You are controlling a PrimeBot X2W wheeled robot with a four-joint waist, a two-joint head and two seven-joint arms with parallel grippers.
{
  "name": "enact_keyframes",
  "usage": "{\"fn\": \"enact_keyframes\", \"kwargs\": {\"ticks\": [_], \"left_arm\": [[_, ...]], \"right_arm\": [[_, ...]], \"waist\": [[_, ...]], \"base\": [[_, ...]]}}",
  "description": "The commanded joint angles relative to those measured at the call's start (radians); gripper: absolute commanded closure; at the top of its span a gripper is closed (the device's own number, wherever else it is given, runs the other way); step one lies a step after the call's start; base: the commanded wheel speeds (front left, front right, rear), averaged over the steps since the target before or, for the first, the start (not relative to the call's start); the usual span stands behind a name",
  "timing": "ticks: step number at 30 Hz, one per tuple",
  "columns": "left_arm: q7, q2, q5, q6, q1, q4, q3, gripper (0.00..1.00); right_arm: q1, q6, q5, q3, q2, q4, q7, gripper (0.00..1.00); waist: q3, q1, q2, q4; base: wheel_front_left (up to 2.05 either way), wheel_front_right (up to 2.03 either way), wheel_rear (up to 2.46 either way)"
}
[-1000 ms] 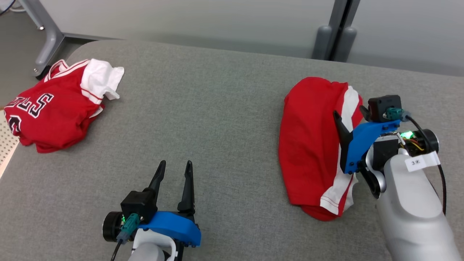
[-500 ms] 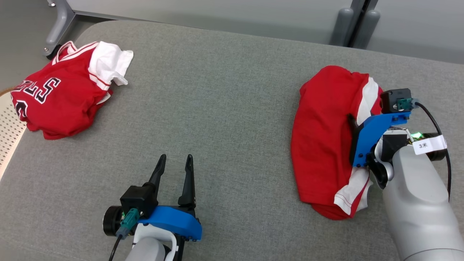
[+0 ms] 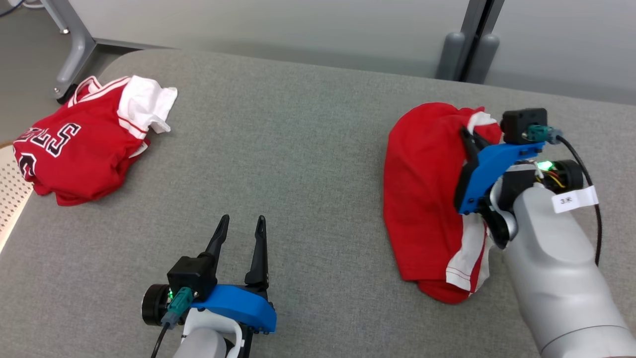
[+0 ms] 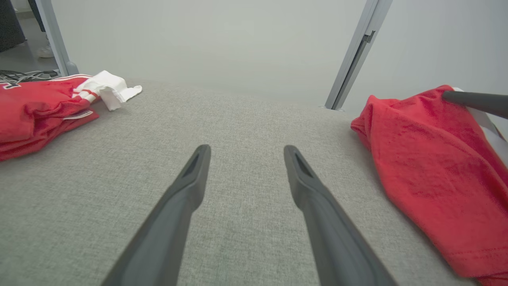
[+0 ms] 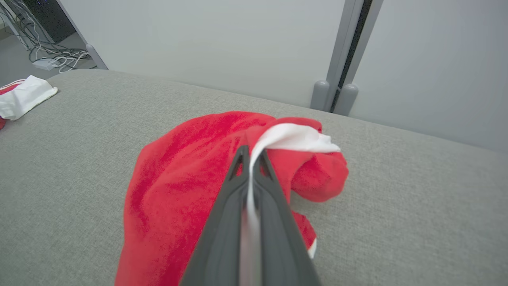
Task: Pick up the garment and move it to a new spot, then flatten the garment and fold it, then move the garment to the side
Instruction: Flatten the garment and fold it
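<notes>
Grey fabric tabletop (image 3: 308, 149), pale wall panels (image 3: 248, 25), grey metal post (image 5: 341, 39), floor cables (image 5: 47, 53)

On the grey fabric table (image 3: 308, 149), the crumpled red-and-white cloth garment (image 3: 422, 189) lies at three o'clock; the red lettered cloth jersey (image 3: 79, 149) at ten o'clock, well apart.

We note the right gripper (image 3: 468, 135), a second ago spread wide above the garment (image 3: 422, 189), has since dropped into the cloth and closed; its fingers (image 5: 234, 190) now pinch the white stripe (image 5: 293, 137). The stripe, earlier lying long and flat down the red, is now gathered into a raised bunch at the garment's far end
</notes>
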Motion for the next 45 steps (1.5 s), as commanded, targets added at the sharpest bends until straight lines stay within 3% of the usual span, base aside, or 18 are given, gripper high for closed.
{"fn": "enact_keyframes", "kwargs": {"ticks": [1,6,13,22,27,28,29,30,37,45], "left_arm": [[-0.004,-0.002,0.006,-0.003,-0.001,-0.002,0.002,0.00],[-0.004,-0.002,0.014,0.006,0.018,-0.012,0.032,0.00],[-0.004,0.005,0.024,0.012,0.036,-0.035,0.078,0.00],[-0.004,0.005,0.032,0.011,0.042,-0.055,0.119,0.00],[-0.004,0.004,0.037,0.011,0.043,-0.064,0.130,0.00],[-0.004,0.004,0.038,0.010,0.043,-0.065,0.133,0.00],[-0.004,0.003,0.037,0.010,0.043,-0.067,0.135,0.00],[-0.004,0.003,0.037,0.010,0.043,-0.067,0.137,0.00],[-0.004,0.001,0.042,0.006,0.055,-0.061,0.146,0.00],[-0.004,0.001,0.054,0.000,0.083,-0.053,0.138,0.00]], "right_arm": [[-0.018,0.000,0.032,0.036,-0.002,-0.004,-0.019,1.00],[0.032,0.000,0.201,0.331,-0.002,-0.091,-0.038,1.00],[0.127,0.000,0.315,0.627,-0.002,-0.236,0.022,1.00],[0.210,0.000,0.415,0.919,-0.017,-0.385,0.120,1.00],[0.230,0.000,0.441,1.000,-0.035,-0.402,0.132,1.00],[0.235,0.000,0.444,1.009,-0.034,-0.398,0.128,0.59],[0.238,0.000,0.446,1.019,-0.034,-0.394,0.123,0.06],[0.238,0.000,0.448,1.028,-0.034,-0.390,0.115,0.00],[0.257,0.000,0.485,1.053,-0.025,-0.414,0.044,0.00],[0.317,0.000,0.440,0.907,-0.050,-0.470,-0.040,0.00]], "waist": [[-0.012,0.0001,-0.0001,-0.005],[-0.055,0.0001,-0.0001,-0.006],[-0.072,0.0001,-0.0001,-0.010],[-0.069,0.0001,-0.0001,-0.020],[-0.065,0.0001,-0.0001,-0.022],[-0.063,0.0001,-0.0001,-0.023],[-0.062,0.0001,-0.0001,-0.024],[-0.061,0.0001,-0.0001,-0.025],[-0.082,0.0001,-0.0001,-0.047],[-0.142,0.0001,-0.0001,-0.100]], "base": [[0.00,0.00,0.00],[0.00,0.00,0.00],[0.00,0.00,0.00],[0.00,0.00,0.00],[0.00,0.00,0.00],[0.00,0.00,0.00],[0.00,0.00,0.00],[0.00,0.00,0.00],[0.00,0.00,0.00],[0.00,0.00,0.00]]}}
